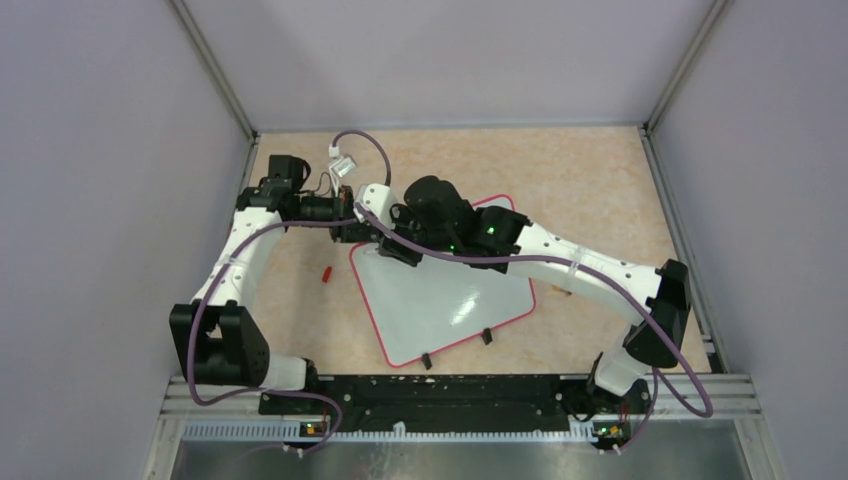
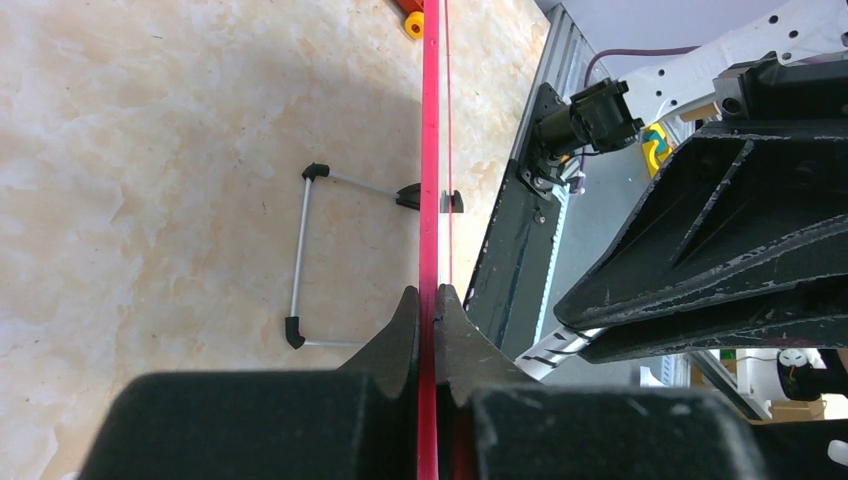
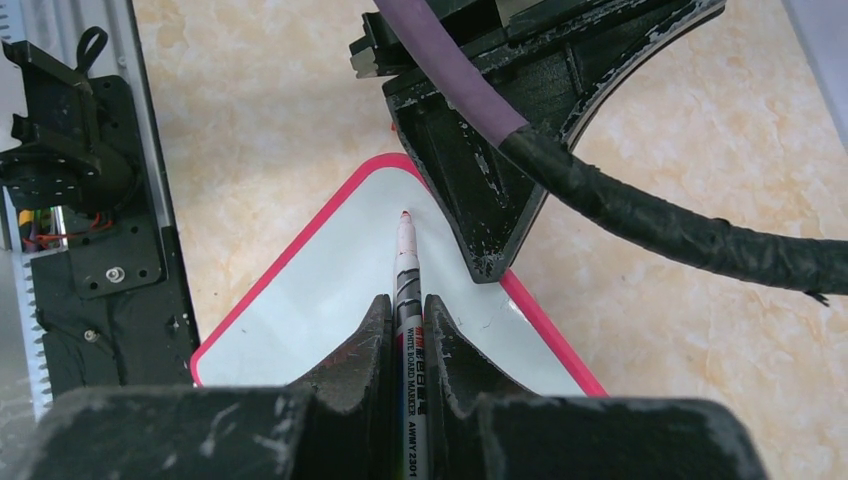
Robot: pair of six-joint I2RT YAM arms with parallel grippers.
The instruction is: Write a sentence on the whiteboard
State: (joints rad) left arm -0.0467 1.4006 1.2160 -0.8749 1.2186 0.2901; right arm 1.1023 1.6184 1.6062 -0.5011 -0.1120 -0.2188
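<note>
Right wrist view: right fingers, closed on the marker, point its tip at the corner ahead of the blank whiteboard; left fingers pinch its frame.

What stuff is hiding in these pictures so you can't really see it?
- Top view: the right arm covers the middle of the whiteboard's far edge.
- Top view: a small red thing beside the whiteboard is too tiny to name.
- Left wrist view: the whiteboard shows edge-on, so its writing side is hidden.
- Right wrist view: whether the marker tip touches the whiteboard is unclear; the right gripper hides its lower end.
</note>
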